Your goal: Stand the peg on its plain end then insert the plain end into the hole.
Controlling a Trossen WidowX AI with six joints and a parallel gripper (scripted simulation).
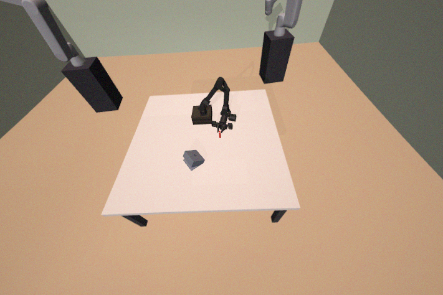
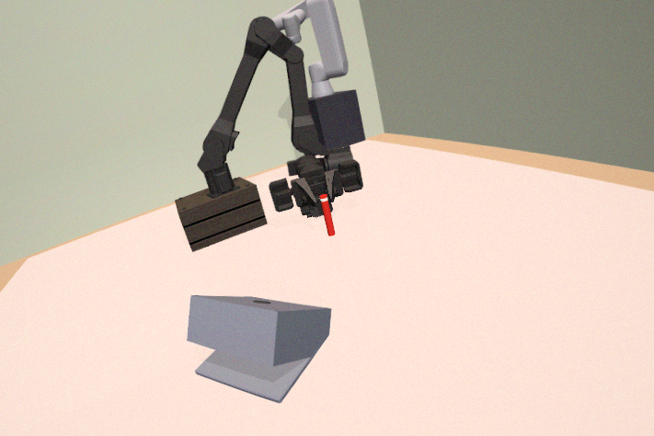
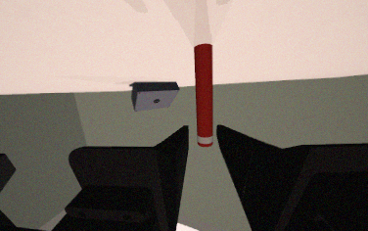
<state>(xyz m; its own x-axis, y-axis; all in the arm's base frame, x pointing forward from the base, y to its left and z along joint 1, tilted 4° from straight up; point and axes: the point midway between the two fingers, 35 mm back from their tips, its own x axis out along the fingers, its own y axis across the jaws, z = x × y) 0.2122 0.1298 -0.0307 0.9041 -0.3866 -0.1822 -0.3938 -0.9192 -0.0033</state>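
Observation:
The red peg (image 1: 220, 135) (image 2: 327, 218) (image 3: 204, 93) stands upright on the table (image 1: 249, 173) (image 2: 491, 308) (image 3: 73, 49), plain end down and white band at the top. My gripper (image 1: 219, 131) (image 2: 322, 199) (image 3: 202, 129) is open a little, with its fingertips on either side of the peg's banded upper end. In the wrist view a gap shows between the peg and each finger. The grey sloped panel (image 1: 190, 160) (image 2: 232, 325) (image 3: 145, 100) stands apart from the peg, its dark hole (image 1: 195, 155) (image 2: 261, 302) (image 3: 157, 101) empty in its upper face.
My arm's dark base block (image 1: 201, 119) (image 2: 224, 221) sits on the table beside the gripper. Two black pedestals (image 1: 93, 84) (image 1: 273, 59) with grey arms stand on the floor beyond the table. One pedestal (image 2: 338, 120) shows behind my arm in the exterior view.

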